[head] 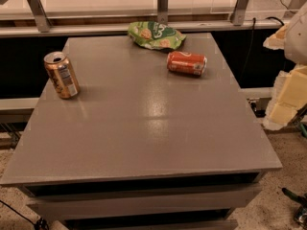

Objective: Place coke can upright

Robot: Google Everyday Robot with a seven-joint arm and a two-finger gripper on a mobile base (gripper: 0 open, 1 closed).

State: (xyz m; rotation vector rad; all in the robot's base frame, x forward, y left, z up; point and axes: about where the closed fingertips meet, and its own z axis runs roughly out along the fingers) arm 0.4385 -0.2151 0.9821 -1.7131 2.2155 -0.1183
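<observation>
The coke can [186, 63] is red with white script and lies on its side near the back right of the grey table [144, 128], its length running left to right. My gripper [287, 94] shows as pale yellow and white parts at the right edge of the camera view, off the table's right side and well apart from the can. It holds nothing that I can see.
A gold-orange can [61, 74] stands upright near the table's left edge. A green snack bag [156, 35] lies at the back edge, just behind and left of the coke can. A rail with metal posts [163, 4] runs behind the table.
</observation>
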